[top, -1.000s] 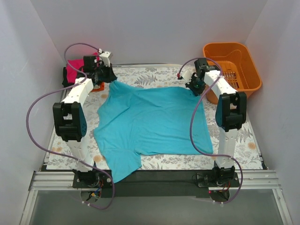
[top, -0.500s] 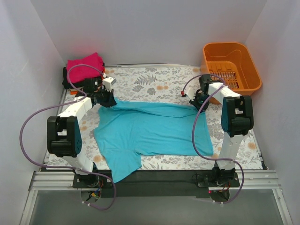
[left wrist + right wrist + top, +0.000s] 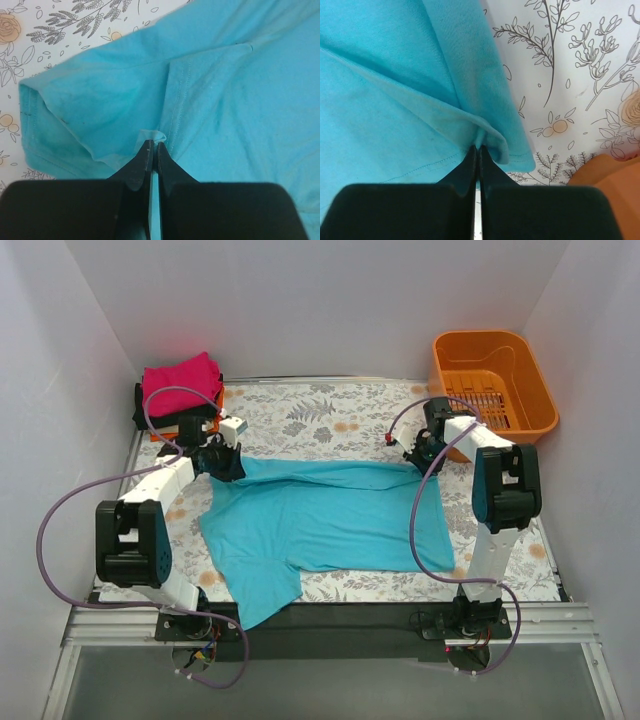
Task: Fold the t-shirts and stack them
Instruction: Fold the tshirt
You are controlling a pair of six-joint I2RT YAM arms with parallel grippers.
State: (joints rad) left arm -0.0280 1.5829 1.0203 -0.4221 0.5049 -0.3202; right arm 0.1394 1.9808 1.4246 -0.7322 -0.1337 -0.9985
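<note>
Pinching the far edge of the teal t-shirt (image 3: 320,515) at both ends, the two arms hold it down low over the floral tablecloth (image 3: 330,415). In the top view the left gripper (image 3: 222,462) sits at the shirt's 10 o'clock corner and the right gripper (image 3: 418,452) at its 2 o'clock corner, with the cloth between them doubled over into a straight fold running across the 12 o'clock side. The left wrist camera gives the close look: the left gripper (image 3: 152,145) has its black fingers pressed together on a small tuck of teal fabric (image 3: 225,100) right beside a stitched seam, the sleeve hem bunched out toward 9 o'clock. Over on the right wrist view it is the same story, the right gripper (image 3: 477,148) clamped tight on a ridge of the teal cloth (image 3: 380,100), the hem curling off toward 4 o'clock and printed leaves and flowers showing at 2 o'clock. The body of the shirt lies spread across the middle of the table, and one sleeve trails off at 7 o'clock over the near edge onto the dark rail. Up at 10 o'clock in the far corner sits a folded magenta-pink t-shirt (image 3: 180,383) on top of a black one (image 3: 141,408), well apart from the teal shirt. At 2 o'clock, the orange plastic basket (image 3: 495,380) stands just beyond the right arm.
</note>
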